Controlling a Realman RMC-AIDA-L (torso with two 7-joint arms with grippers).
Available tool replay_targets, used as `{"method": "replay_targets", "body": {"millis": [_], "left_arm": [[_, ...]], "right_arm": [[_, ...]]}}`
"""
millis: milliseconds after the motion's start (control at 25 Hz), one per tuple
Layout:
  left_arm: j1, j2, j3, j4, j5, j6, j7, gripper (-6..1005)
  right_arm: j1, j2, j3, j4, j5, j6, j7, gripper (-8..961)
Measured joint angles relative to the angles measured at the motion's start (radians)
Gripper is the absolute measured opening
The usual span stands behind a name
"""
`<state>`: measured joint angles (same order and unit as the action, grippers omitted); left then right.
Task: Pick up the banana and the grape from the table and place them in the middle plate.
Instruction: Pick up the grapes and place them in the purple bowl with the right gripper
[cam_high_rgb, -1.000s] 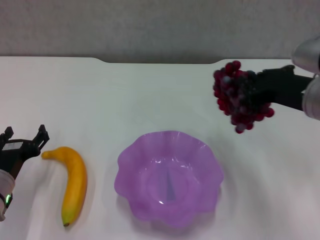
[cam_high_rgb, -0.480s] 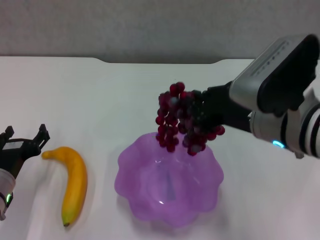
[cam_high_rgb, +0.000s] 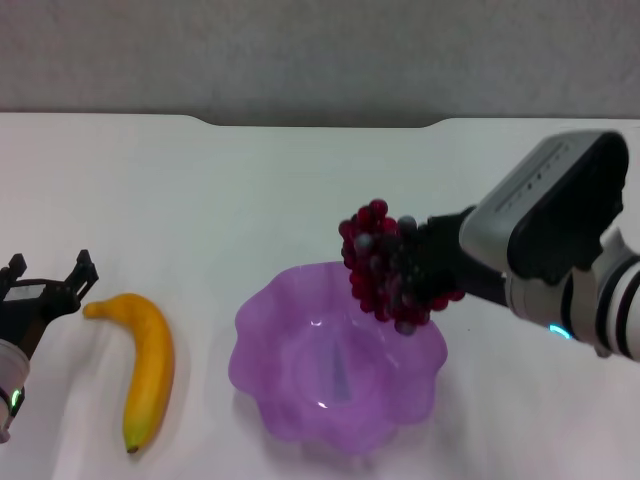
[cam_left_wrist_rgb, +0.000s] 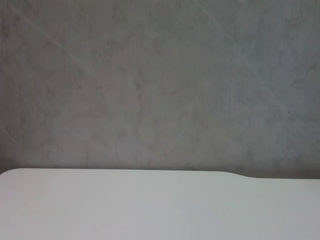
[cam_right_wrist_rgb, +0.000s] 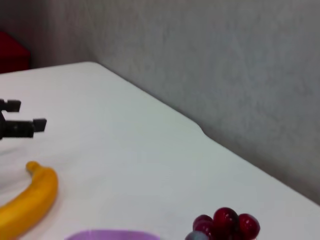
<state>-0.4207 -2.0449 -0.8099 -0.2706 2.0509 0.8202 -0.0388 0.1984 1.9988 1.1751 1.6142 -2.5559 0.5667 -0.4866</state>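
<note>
My left gripper (cam_high_rgb: 50, 275), jaws parted, hovers above the table (cam_high_rgb: 200, 190) just beside the banana (cam_high_rgb: 145, 365), while my right gripper (cam_high_rgb: 425, 265), jaws clenched on the grape (cam_high_rgb: 390, 265), hangs over the middle plate's (cam_high_rgb: 290, 400) far rim.

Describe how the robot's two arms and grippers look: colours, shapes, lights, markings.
The right gripper is black and mostly hidden behind the grape. Its arm has a boxy silver-grey housing with a dark panel, then a white rounded wrist with black bands and a small cyan light. The left gripper is black with thin, pronged fingers; its arm is black, then white, with a small green light. No loose cables show.
</note>
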Motion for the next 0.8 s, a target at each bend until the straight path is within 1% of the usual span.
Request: {"method": "replay_targets", "body": {"millis": [240,400,800], "left_arm": [[-0.001,-0.001,0.0,0.001,0.0,-0.002,0.001,891],[-0.001,-0.001,0.0,0.001,0.0,-0.003,0.002,891],[0.0,-0.001,0.0,0.001,0.0,-0.003,0.001,890]], "right_arm": [[-0.004,0.001,-0.032,-0.066,0.01,-0.029,0.0,135],[-0.005,0.002,-0.053,-0.085,0.008,-0.058,-0.002,136],[-0.013,0.002,-0.049,-0.129,0.006,-0.127,-0.003,123]]}}
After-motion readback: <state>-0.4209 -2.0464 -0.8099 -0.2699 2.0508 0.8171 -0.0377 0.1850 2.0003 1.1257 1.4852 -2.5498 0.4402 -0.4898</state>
